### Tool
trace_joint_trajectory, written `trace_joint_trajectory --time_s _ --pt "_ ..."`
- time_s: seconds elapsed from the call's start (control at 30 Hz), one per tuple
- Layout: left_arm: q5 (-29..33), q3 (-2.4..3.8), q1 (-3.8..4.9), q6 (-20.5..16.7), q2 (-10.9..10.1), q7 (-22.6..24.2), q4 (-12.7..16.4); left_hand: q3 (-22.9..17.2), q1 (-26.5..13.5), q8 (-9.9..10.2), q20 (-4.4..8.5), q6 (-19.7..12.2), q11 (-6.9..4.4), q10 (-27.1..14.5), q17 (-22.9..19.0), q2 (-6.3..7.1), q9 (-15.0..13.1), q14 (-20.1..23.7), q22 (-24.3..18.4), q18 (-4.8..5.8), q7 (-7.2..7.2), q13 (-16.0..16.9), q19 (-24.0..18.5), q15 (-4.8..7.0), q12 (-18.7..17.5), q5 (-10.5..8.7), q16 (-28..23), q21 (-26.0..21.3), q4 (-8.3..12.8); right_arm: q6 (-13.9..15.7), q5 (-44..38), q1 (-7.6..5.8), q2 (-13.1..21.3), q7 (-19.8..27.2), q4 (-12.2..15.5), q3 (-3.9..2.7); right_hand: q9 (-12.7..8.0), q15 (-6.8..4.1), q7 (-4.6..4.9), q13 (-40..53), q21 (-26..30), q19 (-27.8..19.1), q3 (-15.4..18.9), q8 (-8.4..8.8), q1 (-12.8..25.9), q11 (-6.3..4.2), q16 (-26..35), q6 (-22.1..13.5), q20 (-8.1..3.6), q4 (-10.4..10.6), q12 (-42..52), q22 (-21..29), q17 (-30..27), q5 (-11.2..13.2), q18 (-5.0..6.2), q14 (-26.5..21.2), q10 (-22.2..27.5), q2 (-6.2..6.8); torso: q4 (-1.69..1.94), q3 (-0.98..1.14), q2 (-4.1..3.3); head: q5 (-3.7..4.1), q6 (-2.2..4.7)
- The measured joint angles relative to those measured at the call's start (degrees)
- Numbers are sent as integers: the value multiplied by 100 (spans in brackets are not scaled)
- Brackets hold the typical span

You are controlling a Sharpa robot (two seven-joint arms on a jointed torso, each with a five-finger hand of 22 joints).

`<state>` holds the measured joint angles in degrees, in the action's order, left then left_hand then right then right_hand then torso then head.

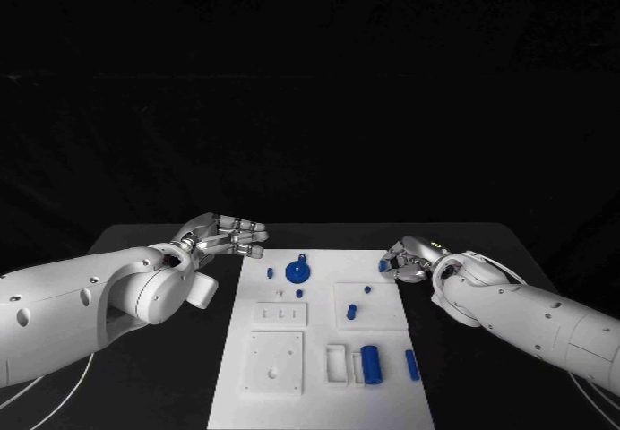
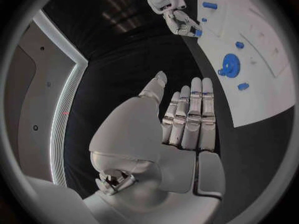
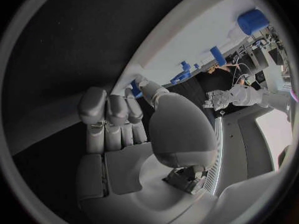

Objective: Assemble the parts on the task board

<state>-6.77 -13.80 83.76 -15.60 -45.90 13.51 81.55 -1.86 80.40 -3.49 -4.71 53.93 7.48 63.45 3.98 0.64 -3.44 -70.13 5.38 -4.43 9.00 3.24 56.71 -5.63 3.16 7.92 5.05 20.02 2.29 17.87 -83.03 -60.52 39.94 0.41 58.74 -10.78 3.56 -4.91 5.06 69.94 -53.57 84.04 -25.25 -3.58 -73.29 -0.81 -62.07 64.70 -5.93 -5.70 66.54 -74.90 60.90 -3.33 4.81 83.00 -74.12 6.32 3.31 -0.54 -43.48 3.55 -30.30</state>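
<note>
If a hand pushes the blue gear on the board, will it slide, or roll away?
The gear seems to lie flat on the board, so it would probably slide, not roll. It looks like stiff, light plastic. Its toothed rim may offer grip, though its low profile could make pinching awkward.

Head cam sits high, looks down and forward over the flat white rectangular task board [image 1: 323, 340] on the matte black table [image 1: 155, 242]; board runs from 6 toward 12 o'clock, the white left arm enters from 9, the right from 3. Left wrist cam rides close behind the silver many-fingered left hand [image 2: 187, 119], facing past it to the board's far end [image 2: 261, 59]. Right wrist cam sits equally tight behind the silver right hand [image 3: 118, 119], looking along the board edge [image 3: 187, 40]. Shared: all three catch the board and the blue toothed gear [image 1: 298, 270] [image 2: 230, 65]; the left wrist view also catches the right hand [image 2: 181, 20], the right wrist view the left hand [image 3: 218, 98].
</note>
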Motion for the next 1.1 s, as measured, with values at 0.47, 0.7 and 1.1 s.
trace_joint_trajectory --time_s 0.47,0.7,1.1 --pt "-11 0 0 8 -6 -14 3 0 0 0 0 0 0 0 0 0 0 0 -1 0 0 0 0 0 0 0 0 0 0 40 43 1 -47 -16 -16 0 9 20 34 -44 0 -21 541 -1 -4 21 0 -89 21 95 0 0 -2 -229 0 -20 20 65 4 2 -4 7 -8" --pt "-15 0 0 12 -6 -19 4 16 0 0 0 0 21 -21 0 0 0 0 -1 0 0 0 0 0 0 0 0 0 16 49 45 1 -69 -27 -40 0 5 60 68 -79 18 0 618 -1 -17 55 23 -266 42 90 0 0 -24 -307 -1 -19 57 78 1 2 -4 9 -9" --pt "-18 0 0 21 -7 -31 4 16 0 0 0 -109 21 -61 0 0 0 0 -1 0 -2 5 0 0 0 0 0 0 16 53 45 1 -105 -44 -46 0 5 81 132 -164 61 0 991 -1 -70 92 46 -492 83 136 -68 0 -61 -533 -6 -41 94 131 1 3 -4 27 4"
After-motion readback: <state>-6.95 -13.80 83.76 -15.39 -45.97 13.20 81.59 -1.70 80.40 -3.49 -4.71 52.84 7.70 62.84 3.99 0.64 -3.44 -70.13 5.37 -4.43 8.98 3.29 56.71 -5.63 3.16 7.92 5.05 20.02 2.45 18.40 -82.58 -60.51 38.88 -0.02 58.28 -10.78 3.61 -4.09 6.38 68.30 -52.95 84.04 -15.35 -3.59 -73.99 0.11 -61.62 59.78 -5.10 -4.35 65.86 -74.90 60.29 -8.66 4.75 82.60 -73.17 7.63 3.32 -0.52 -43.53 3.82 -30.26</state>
